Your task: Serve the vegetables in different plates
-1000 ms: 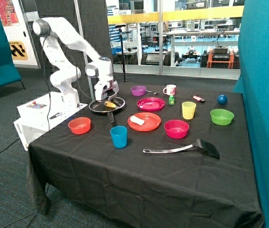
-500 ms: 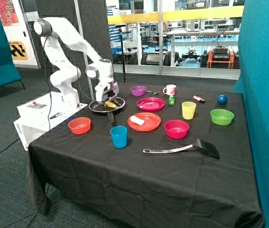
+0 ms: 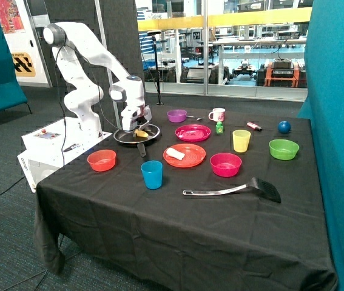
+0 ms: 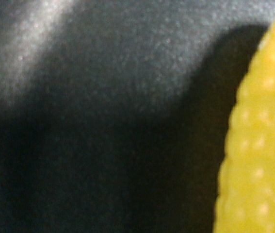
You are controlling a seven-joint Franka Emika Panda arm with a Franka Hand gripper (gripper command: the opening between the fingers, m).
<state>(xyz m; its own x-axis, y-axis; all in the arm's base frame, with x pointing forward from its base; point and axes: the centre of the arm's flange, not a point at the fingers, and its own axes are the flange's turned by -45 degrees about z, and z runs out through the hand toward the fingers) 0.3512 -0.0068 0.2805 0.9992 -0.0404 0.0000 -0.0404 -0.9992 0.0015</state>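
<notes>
In the outside view the gripper [image 3: 136, 126] hangs low over the black frying pan [image 3: 123, 138], left of the frame's centre, right down at the yellow piece [image 3: 140, 133] lying in the pan. Whether its fingers are apart or together cannot be told from either view.

The yellow piece lies flat in the pan, its long axis running roughly across the frame in the outside view, slightly down toward the right. In the wrist view the same piece [image 4: 258, 145] fills the right edge of the frame, its knobbly surface close up, its long axis running top to bottom there, against the dark pan floor [image 4: 103, 121].

The whitish chunk [image 3: 175, 153] lies on the orange-red plate [image 3: 193, 159], just right of the pan and nearer the counter's front edge. Its long axis slants from upper left to lower right in the frame. The magenta plate [image 3: 193, 133] sits just behind the orange-red one, near the frame's centre, with nothing visible on it.

Around them on the black-clothed counter [image 3: 159, 224]: a blue cup [image 3: 151, 174] in front of the pan, a red bowl [image 3: 101, 160] toward the left edge, a pink bowl [image 3: 225, 164], a yellow cup [image 3: 241, 140], a green bowl [image 3: 283, 149] to the right, and a black spatula [image 3: 238, 190] lying lengthwise across the lower right.
</notes>
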